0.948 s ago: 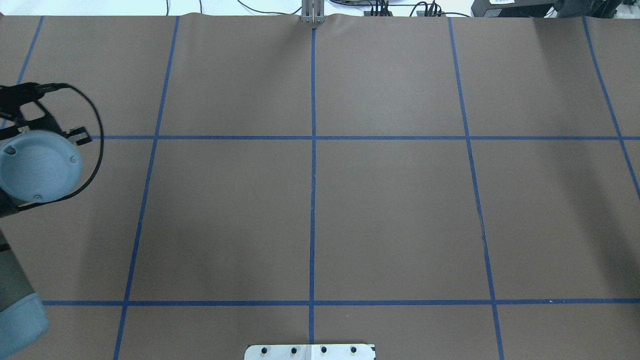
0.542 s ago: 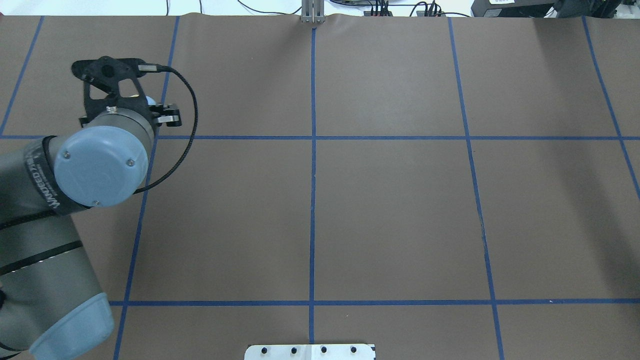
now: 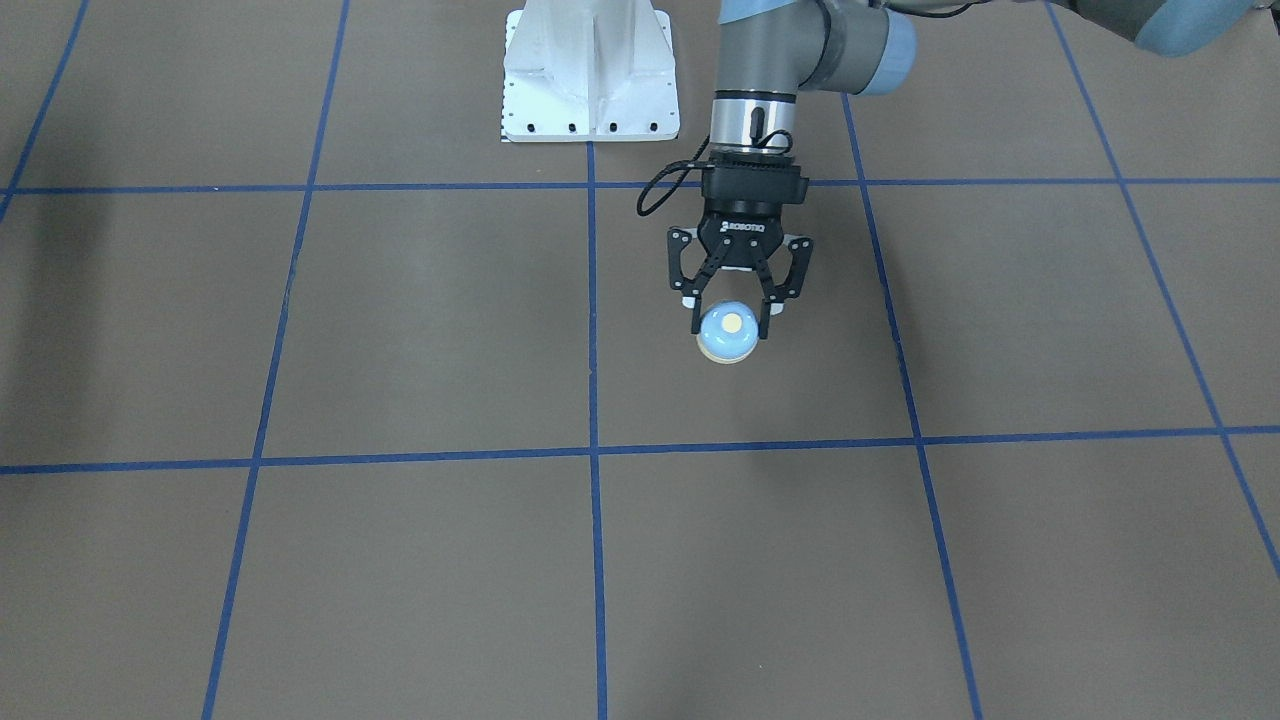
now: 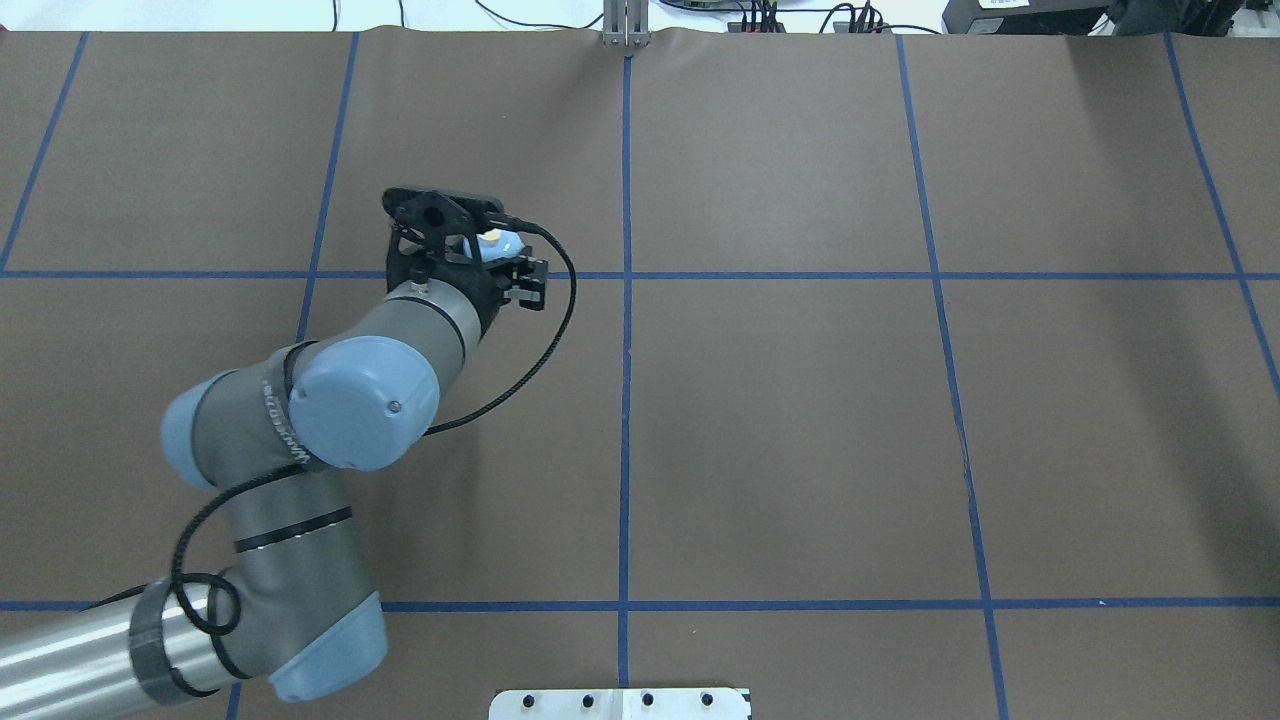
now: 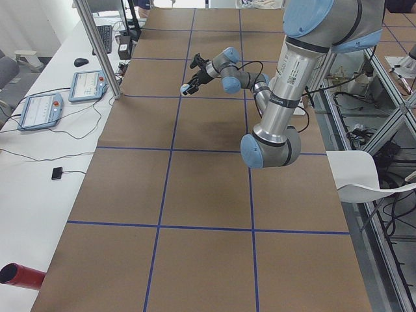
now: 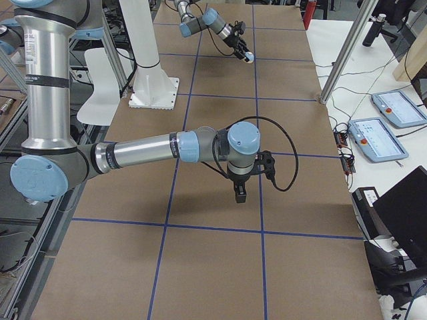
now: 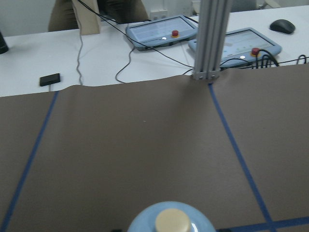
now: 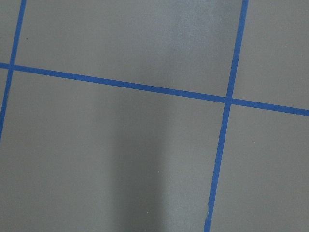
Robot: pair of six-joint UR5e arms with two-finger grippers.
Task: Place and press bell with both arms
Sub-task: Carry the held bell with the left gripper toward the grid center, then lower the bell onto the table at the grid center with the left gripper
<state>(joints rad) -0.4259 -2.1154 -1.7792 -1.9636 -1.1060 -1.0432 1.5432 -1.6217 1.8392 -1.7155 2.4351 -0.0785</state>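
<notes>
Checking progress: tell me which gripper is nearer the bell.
Left. The left gripper is closed around the bell, holding it. The right gripper hangs over the table far from it, well apart.

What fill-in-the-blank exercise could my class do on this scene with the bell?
1. The bell sits between the fingers of the robot's ____ arm's gripper.
2. The bell has a light-blue dome and a ____ button on top.
3. The brown table is divided into squares by ____ tape lines.

Missing words: left; cream; blue.
</notes>
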